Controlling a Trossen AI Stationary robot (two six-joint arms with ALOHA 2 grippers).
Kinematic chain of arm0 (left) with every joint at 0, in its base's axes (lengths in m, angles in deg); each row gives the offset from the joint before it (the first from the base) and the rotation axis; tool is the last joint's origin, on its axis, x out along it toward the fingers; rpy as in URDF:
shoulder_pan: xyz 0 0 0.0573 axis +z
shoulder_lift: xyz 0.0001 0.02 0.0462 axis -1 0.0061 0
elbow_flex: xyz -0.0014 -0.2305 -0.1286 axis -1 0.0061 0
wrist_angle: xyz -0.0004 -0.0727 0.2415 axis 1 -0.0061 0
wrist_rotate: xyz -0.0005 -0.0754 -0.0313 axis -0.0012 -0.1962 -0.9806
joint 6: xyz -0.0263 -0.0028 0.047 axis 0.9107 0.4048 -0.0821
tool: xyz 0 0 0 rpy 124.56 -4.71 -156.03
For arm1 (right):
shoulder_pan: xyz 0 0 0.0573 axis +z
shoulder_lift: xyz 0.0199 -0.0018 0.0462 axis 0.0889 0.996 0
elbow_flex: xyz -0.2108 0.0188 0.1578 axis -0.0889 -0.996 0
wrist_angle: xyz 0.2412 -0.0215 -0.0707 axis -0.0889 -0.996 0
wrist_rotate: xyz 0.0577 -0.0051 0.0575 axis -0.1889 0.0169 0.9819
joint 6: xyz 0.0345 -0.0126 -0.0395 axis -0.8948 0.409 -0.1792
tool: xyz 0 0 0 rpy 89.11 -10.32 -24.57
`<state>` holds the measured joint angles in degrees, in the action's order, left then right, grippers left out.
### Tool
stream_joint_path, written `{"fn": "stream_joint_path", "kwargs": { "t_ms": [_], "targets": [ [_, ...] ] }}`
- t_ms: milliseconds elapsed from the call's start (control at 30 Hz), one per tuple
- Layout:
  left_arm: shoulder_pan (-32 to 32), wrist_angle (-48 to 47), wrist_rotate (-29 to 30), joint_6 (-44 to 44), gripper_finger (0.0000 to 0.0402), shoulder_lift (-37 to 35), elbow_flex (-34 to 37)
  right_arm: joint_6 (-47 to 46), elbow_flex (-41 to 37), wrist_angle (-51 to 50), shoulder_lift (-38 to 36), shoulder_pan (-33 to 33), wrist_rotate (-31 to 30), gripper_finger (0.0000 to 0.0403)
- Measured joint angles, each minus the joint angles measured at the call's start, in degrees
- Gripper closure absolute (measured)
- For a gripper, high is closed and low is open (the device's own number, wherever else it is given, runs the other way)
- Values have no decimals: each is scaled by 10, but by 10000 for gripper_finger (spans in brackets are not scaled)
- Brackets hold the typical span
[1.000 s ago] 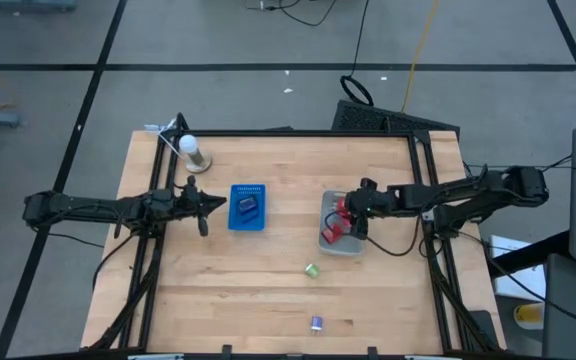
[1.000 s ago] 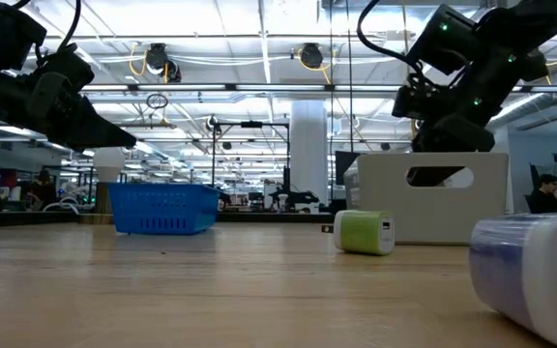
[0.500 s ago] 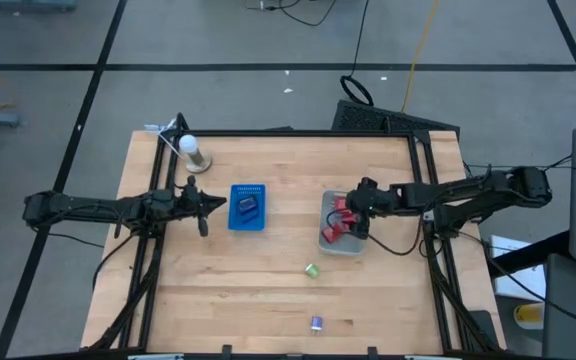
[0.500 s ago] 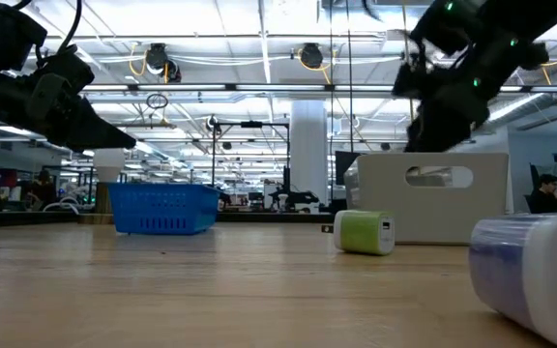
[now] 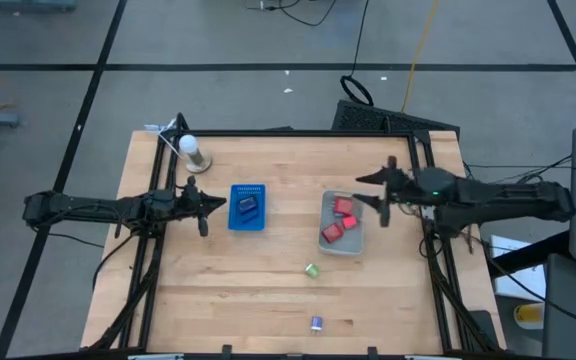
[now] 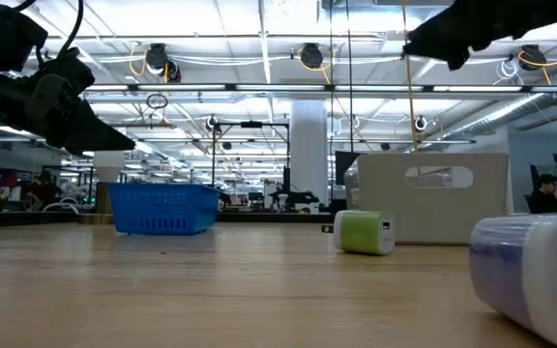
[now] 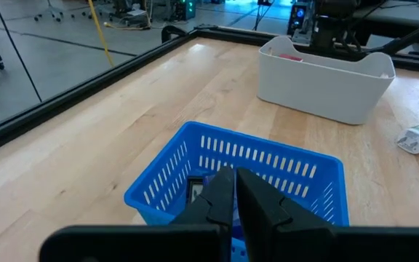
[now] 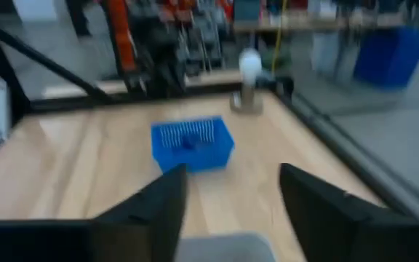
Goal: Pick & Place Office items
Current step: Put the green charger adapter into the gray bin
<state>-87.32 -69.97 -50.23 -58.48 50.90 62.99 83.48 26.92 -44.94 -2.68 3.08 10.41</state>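
Red blocks (image 5: 342,219) in grey bin (image 5: 341,250); right gripper (image 5: 378,196) jaws apart, empty; left gripper (image 5: 204,207) jaws clenched.

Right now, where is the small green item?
High view: the green item lies loose on the wood, just below the grey bin and above the purple item.

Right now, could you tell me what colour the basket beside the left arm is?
Blue basket, clearest in the left wrist view.

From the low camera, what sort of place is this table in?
Probably a big open lab or workshop: ceiling light strips run far back, a wide pillar stands mid-room, and a person sits at the right edge.
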Motion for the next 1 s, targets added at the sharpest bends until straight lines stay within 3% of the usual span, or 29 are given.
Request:
{"fn": "stream_joint_path", "kwargs": {
  "t_ms": [200,267,467,667,1000],
  "targets": [
    [0,0,-1,4,380,0,0,18,-71,33,-120,2,38,370],
    [0,0,-1,5,380,0,0,16,-96,48,-163,2,55,394],
    [0,-2,-2,17,380,0,0,18,-151,19,-255,1,26,401],
    [0,-10,-1,4,380,0,0,46,-214,61,-333,1,45,402],
    [0,-11,0,14,380,0,0,24,-231,18,-333,-25,40,402]
  ]
}}
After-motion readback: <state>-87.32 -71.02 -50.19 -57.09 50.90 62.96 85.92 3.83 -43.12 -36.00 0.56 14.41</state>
